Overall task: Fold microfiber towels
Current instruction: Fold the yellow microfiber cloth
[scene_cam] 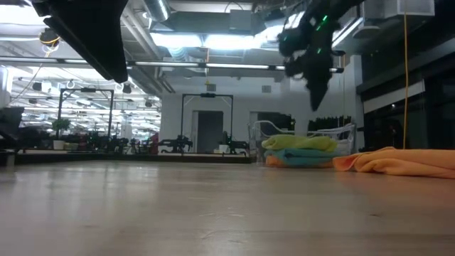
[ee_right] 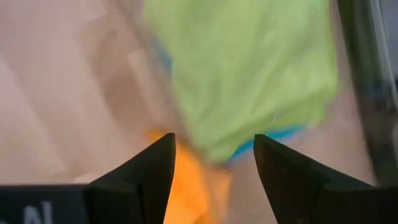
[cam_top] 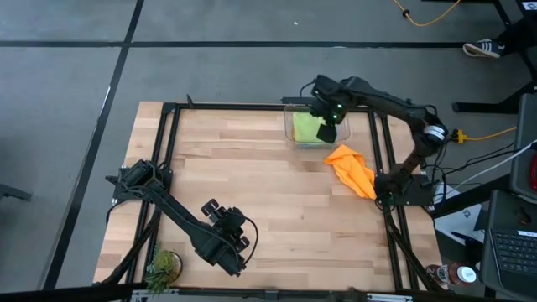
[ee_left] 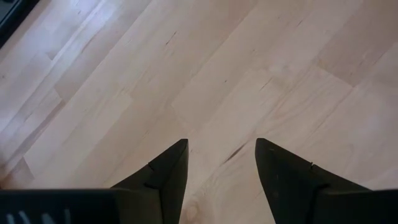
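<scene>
Right gripper (cam_top: 328,127), fingers apart & empty, hangs over clear bin (cam_top: 293,132) w/ lime towel (cam_top: 307,127) on top. Orange towel (cam_top: 352,168) lies crumpled beside the bin. Left gripper (cam_top: 236,242), fingers apart, waits near table front.

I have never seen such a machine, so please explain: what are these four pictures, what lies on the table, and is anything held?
Two dark robot arms work at a light wooden table. One picture looks down from above, one looks level across the table, and two come from cameras on the arms' wrists. A clear plastic bin holds a lime green soft cloth on top, with a teal-blue cloth and an orange cloth under it. A second, crumpled orange cloth lies beside the bin. The right gripper hangs open above the bin, holding nothing. The left gripper waits open over bare wood.
</scene>
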Controlling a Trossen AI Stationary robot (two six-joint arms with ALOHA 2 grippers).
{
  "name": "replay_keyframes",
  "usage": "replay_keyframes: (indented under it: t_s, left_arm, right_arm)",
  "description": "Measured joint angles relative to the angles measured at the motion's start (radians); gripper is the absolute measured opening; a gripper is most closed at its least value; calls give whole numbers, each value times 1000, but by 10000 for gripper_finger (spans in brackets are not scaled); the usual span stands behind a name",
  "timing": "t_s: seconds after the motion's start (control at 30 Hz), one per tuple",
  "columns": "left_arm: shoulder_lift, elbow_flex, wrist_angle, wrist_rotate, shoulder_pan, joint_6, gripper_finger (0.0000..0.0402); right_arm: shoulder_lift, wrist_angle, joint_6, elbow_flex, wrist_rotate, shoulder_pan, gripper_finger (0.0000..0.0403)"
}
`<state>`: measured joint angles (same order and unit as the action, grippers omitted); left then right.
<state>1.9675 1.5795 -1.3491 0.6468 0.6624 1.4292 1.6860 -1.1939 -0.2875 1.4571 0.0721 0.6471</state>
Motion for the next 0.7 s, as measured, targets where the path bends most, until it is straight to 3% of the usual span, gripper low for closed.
replay_keyframes:
  t_s: [0.17, 0.23, 0.37, 0.53, 0.7]
  left_arm:
    - [0, 0, 0, 0, 0, 0, 179]
    - [0, 0, 0, 0, 0, 0, 179]
    - [0, 0, 3, 0, 0, 0, 179]
    - [0, 0, 4, 24, 0, 0, 179]
    - [0, 0, 4, 26, 0, 0, 179]
  right_arm:
    - [-151, -128, 305, -46, 29, -81, 219]
    - [-213, -111, 339, -86, 18, -130, 219]
    - [-284, 89, 406, -236, -86, -203, 219]
    - [-253, 316, 494, -453, 45, -261, 219]
    - [-206, 591, 517, -562, 50, -286, 219]
